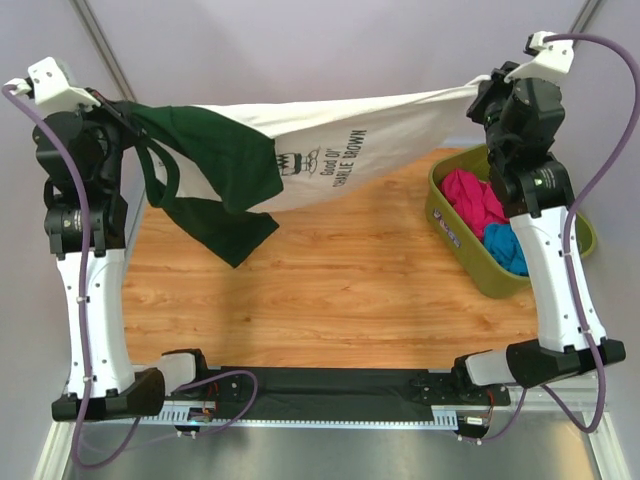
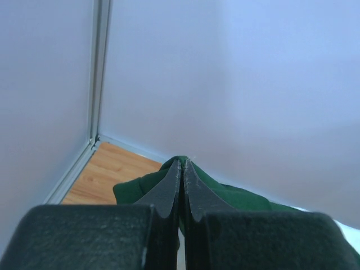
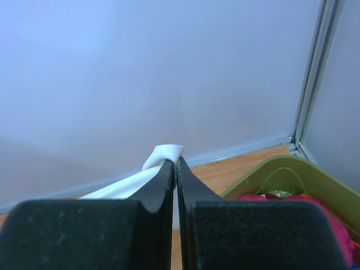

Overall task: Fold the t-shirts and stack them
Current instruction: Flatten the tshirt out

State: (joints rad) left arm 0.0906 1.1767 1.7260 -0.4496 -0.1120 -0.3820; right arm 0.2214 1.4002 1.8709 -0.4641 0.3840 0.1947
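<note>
Closest to the lens, the left gripper (image 2: 181, 167) is seen with its fingers pressed together on a green fold of the shirt (image 1: 330, 150). The right gripper (image 3: 175, 162) is likewise closed, a white corner being pinched at its tips. The shirt is held stretched in the air above the far half of the table (image 1: 330, 300), its long axis running from the table's left side to its right, its green end hanging slack. One end is held by each arm, so neither is nearer. Re-gripping the green end with the left gripper is judged the coming move. Other shirts (image 1: 472, 195) are heaped in a bin (image 1: 468, 258) at the table's right edge.
</note>
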